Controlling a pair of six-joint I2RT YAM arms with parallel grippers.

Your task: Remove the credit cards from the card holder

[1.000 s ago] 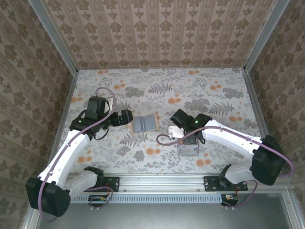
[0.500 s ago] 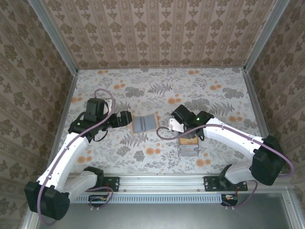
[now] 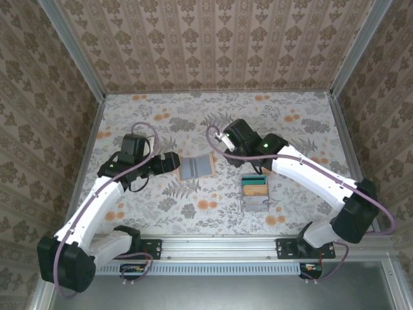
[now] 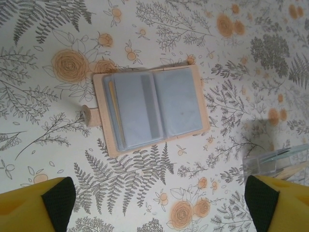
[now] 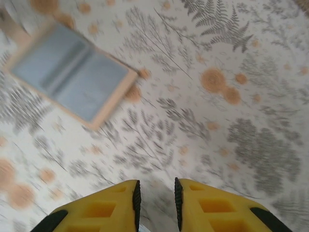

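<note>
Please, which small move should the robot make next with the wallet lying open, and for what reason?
Probably lower the left claw onto the open tan bifold card holder to pin it. That claw is wide open above it, and a thin yellow card edge shows in one slot. The right claw, barely parted and empty, hangs nearby and could then pull that card.

1. Table [image 3: 290,129]: pale cover printed with grey ferns and orange flowers.
2. Clear plastic compartment box [image 3: 256,205]: resting on the table, right of centre, toward the near edge.
3. Walls [image 3: 213,39]: brown striped wallpaper on three sides.
4. Metal rail [image 3: 219,246]: along the near edge.
</note>
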